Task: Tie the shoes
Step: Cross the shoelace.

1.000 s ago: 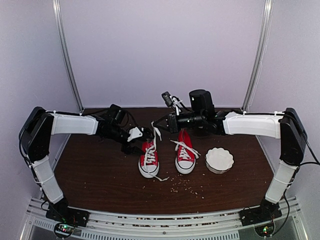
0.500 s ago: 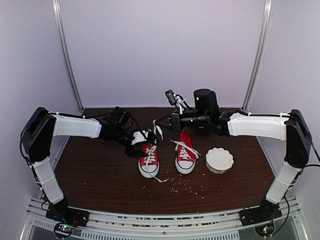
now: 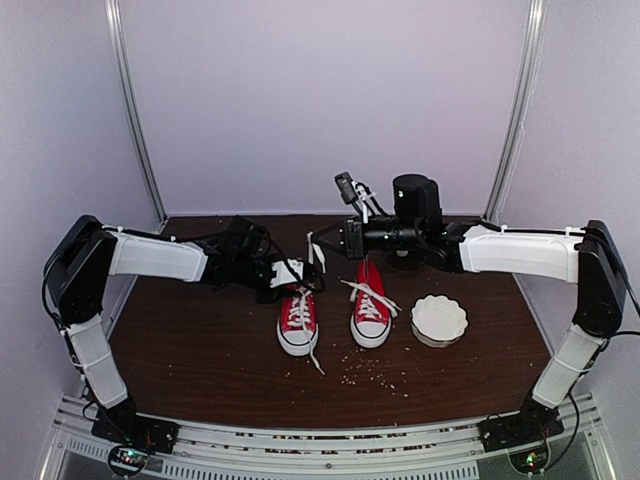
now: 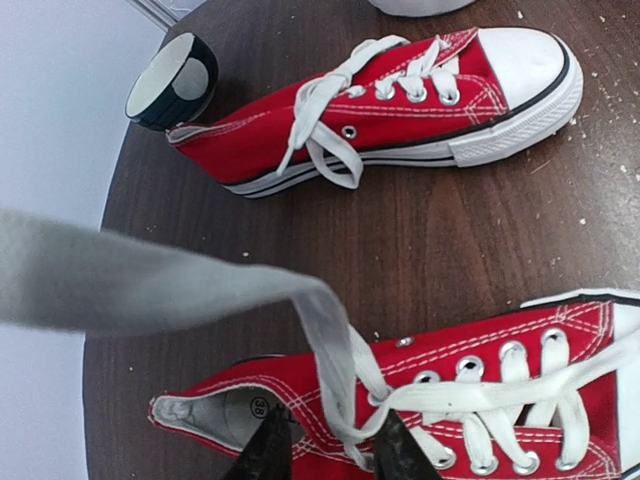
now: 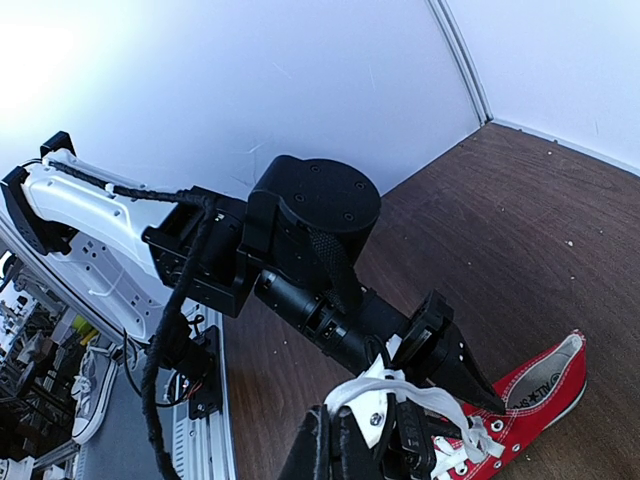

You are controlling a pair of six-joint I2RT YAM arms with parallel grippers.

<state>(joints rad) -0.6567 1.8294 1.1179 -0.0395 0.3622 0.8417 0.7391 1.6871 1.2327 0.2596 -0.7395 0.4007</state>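
1. The dark brown wooden surface (image 3: pixel 200 350) carries the pair of small red canvas sneakers, standing side by side near its middle with their white rubber toe caps toward the arm bases. The left-hand sneaker (image 3: pixel 298 325) is the one being worked on. The right-hand sneaker (image 3: pixel 370 318) sits just beside it, its laces tied in a bow.
2. The sneakers look light, with soft uppers and stiffer rubber soles. A strong upward pull on a lace would probably tip or drag a sneaker rather than tighten it, so pulls should stay gentle or be countered.
3. The right end effector (image 5: pixel 338 440) is pressed together on the flat white lace (image 4: pixel 320 330) of the left-hand sneaker and holds it raised but slack above the ankle opening.
4. The left end effector (image 4: pixel 330 455) hangs low over that sneaker's top eyelets. Its fingertips (image 4: pixel 268 450) stand partly spread and straddle the lace where it leaves the eyelets; no pinch shows.
5. The lace is limp, thin and woven, so it probably slips little but twists and flops. It is best pinched flat-side on, near the eyelets for control.
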